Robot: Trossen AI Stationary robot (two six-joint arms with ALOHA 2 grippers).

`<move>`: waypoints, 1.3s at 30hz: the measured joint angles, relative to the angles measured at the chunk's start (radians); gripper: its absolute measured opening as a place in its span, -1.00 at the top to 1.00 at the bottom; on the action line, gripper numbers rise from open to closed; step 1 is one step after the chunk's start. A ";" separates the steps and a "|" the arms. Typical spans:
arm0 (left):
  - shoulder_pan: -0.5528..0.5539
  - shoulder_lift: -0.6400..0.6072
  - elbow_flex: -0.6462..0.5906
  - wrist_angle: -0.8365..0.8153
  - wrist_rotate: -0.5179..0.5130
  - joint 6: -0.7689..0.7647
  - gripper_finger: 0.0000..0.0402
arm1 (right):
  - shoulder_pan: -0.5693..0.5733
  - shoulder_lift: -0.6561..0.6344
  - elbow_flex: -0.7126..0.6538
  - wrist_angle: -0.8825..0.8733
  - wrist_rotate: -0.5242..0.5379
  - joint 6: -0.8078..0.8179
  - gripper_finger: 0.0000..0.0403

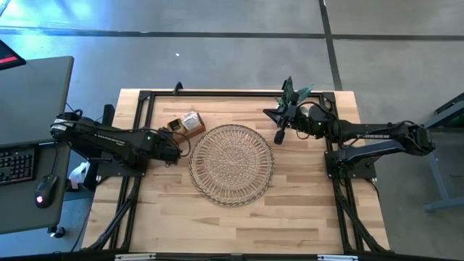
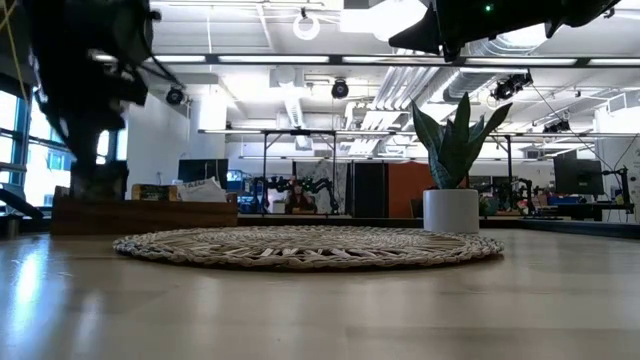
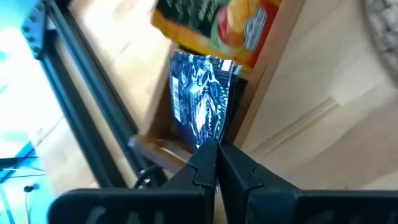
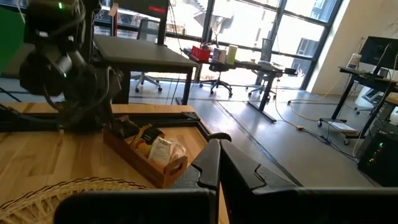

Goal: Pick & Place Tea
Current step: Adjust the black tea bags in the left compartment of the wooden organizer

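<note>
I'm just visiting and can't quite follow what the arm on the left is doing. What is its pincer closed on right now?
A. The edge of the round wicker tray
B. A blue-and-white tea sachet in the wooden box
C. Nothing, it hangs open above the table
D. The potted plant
B: in the left wrist view the left pincer is pinched shut on the blue-and-white tea sachet standing in the wooden box, apart from the wicker tray.

Your overhead cam looks straight down; the low one skims level across the surface (image 1: 239,225). Both catch the wicker tray (image 1: 232,164). Left wrist cam sits tight over the wooden box (image 3: 267,93).
</note>
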 joint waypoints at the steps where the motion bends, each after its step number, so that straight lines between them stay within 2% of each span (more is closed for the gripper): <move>1: 0.000 0.000 0.030 -0.029 0.000 0.002 0.98 | 0.000 0.000 0.000 0.000 0.000 0.000 0.99; 6: 0.000 0.000 0.149 -0.172 0.031 0.002 0.98 | 0.000 0.000 0.000 0.000 0.000 0.000 0.99; 9: 0.000 -0.001 0.157 -0.233 0.068 -0.033 0.99 | 0.000 0.000 0.000 0.000 0.000 0.000 0.99; 12: 0.000 0.000 0.126 -0.212 0.061 -0.059 0.99 | 0.000 0.000 0.000 0.000 0.000 0.000 0.99; 16: 0.000 0.006 0.095 -0.193 -0.003 -0.058 0.99 | 0.000 0.000 -0.002 0.000 -0.003 0.000 0.99; 19: 0.000 0.009 0.090 -0.187 -0.054 -0.058 0.99 | 0.000 0.000 -0.002 0.000 -0.003 0.002 0.99; 25: 0.000 0.008 0.090 -0.179 -0.064 -0.015 0.99 | 0.000 0.000 -0.002 0.000 -0.003 0.006 0.99; 29: 0.000 0.008 0.090 -0.163 -0.113 -0.006 0.99 | 0.000 0.000 -0.002 0.000 -0.004 0.007 0.99; 34: 0.000 0.007 0.071 -0.120 -0.108 -0.006 0.99 | 0.000 0.000 -0.002 0.000 -0.004 0.006 0.99; 39: 0.000 0.007 0.021 -0.115 -0.047 -0.006 0.99 | 0.000 0.000 -0.002 0.000 -0.004 0.004 0.99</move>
